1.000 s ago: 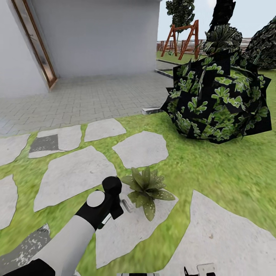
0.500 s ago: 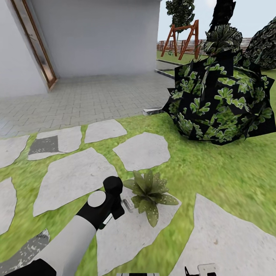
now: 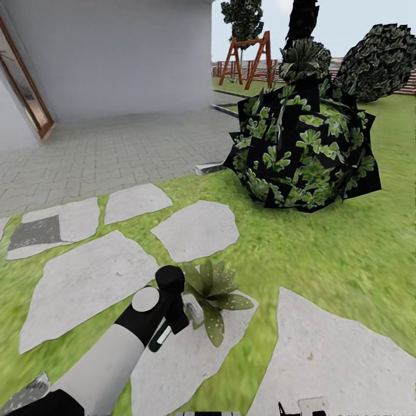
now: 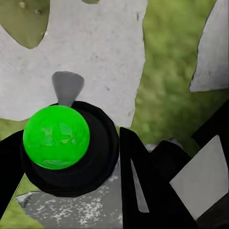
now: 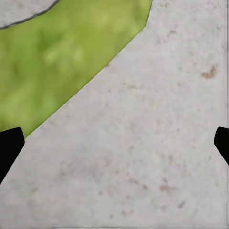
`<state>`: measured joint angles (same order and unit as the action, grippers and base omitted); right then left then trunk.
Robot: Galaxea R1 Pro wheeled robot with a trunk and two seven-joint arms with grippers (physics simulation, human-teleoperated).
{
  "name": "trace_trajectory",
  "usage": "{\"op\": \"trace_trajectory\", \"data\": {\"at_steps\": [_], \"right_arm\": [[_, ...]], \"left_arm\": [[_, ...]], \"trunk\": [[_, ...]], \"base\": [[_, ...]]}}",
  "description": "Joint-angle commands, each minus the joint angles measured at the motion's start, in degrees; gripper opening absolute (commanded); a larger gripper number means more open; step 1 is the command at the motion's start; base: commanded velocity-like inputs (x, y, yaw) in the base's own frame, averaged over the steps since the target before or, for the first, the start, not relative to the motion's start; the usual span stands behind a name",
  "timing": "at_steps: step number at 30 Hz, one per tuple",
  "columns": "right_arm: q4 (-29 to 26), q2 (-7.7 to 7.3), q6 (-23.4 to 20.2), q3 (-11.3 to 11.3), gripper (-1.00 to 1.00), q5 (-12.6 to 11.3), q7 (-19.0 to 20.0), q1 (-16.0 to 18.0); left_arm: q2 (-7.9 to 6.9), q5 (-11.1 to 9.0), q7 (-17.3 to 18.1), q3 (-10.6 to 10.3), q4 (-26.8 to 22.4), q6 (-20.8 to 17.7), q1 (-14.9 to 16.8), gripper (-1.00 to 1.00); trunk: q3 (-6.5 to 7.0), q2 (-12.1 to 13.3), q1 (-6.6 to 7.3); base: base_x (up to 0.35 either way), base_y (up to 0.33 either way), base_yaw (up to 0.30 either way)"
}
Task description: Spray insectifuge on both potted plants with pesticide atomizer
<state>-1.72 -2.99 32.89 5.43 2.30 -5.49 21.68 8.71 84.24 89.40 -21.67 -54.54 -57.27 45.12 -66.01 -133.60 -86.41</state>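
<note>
A: Big stuff first, head view?

B: Grey house wall (image 3: 121, 52) across the upper left, paved patio (image 3: 115, 150) below it. Lawn (image 3: 323, 248) w/ stepping stones (image 3: 196, 228) takes the lower half. Dark blocky bush (image 3: 300, 150) upper right, swing frame (image 3: 251, 53) behind it by the fence.

A: Task things?

B: One potted plant (image 3: 212, 292), low speckled rosette, lower centre, sitting at the edge of a stone. Left gripper (image 3: 173, 312) is just left of it, nearly touching the leaves. The pesticide atomizer (image 3: 160, 336) pokes out under the wrist: dark green w/ a white label. In the left wrist view its black top w/ a bright green cap (image 4: 56, 137) sits between the jaws, so left jaws look clamped on the bottle.

A: Right arm?

B: Right gripper (image 5: 114, 143) points at bare stone and grass; jaw tips sit at opp. edges of that view, wide apart, nothing held.

A: How to do this step well?

B: My read: nozzle should face the rosette, not the stone. Hold off a bit so leaves aren't knocked, sweep across the whole crown, keep the grip firm. 2nd plant isn't seen here, so that's next.
</note>
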Motion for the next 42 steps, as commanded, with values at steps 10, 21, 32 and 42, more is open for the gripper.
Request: {"op": "trace_trajectory", "data": {"at_steps": [10,21,32,42], "right_arm": [[0.1,0.0,0.1,0.5,1.0,0.3,-0.6,0.0],[0.1,0.0,0.1,0.5,1.0,0.3,-0.6,0.0],[0.1,0.01,0.1,0.5,1.0,0.3,-0.6,0.0],[0.0,0.0,0.1,0.5,1.0,0.3,-0.6,0.0]], "left_arm": [[-0.39,11.9,0.6,0.4,0.0,-0.3,-0.1,-1.0],[-0.27,11.9,0.6,0.3,0.1,-0.5,-0.3,-1.0],[-0.36,12.0,0.6,0.8,0.0,-0.6,-0.2,-1.0],[-0.36,12.0,0.6,0.9,0.0,-0.6,-0.2,-1.0]], "trunk": [[-0.04,0.0,0.01],[-0.04,0.0,0.01],[-0.04,0.0,0.01],[-0.04,0.0,0.01]], "base": [[-0.006,0.006,-0.007],[-0.032,0.176,0.0],[-0.067,0.133,0.0],[0.049,0.301,-0.039]]}}
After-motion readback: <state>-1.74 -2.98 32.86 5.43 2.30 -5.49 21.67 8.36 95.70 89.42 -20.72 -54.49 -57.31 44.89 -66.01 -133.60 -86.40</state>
